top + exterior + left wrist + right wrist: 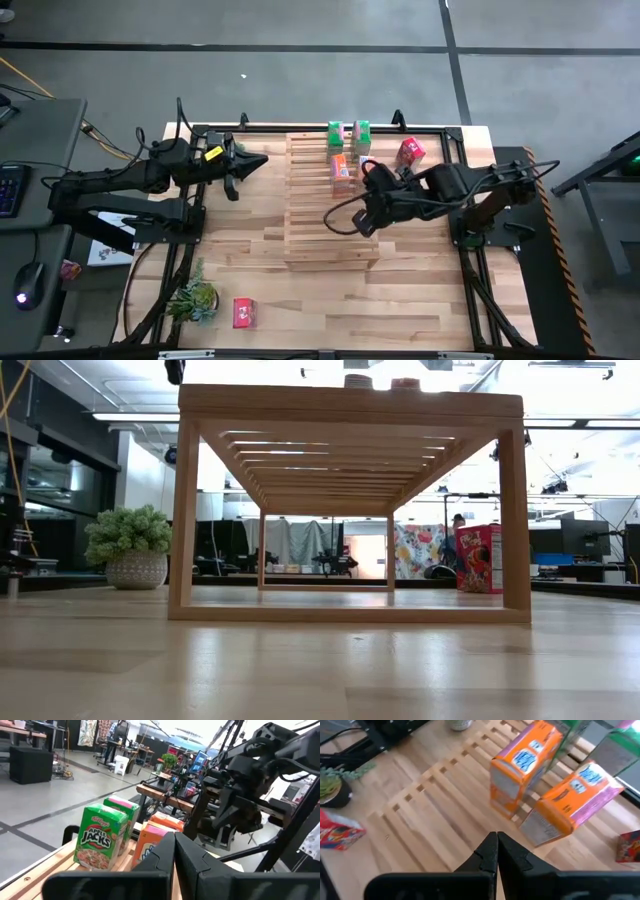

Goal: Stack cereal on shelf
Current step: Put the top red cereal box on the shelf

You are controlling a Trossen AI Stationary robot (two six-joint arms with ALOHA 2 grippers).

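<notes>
the shelf (330,205) stands in the middle of the worktop (400,300), a rack of pale slats seen from above. on its far end sit four small cereal boxes: two green boxes (348,133) side by side at the far edge and two orange boxes (345,170) just in front of them. in the left wrist view the nearer green box (100,837) reads "kellogg's apple jacks"; the print on the orange boxes (525,765) is a blue-and-white logo, too blurred to read. one red box (410,151) stands on the worktop just beside the shelf's far right corner — the other red box (243,313) lies near the front edge, close to a small potted plant (193,298); their writing cannot be made out. the right claw (366,222) hangs over the shelf's slats near the orange boxes, clenched and empty, fingers (490,852) pressed together. the left claw (258,160) is held above the worktop at the shelf's far left — clenched too, holding nothing.
</notes>
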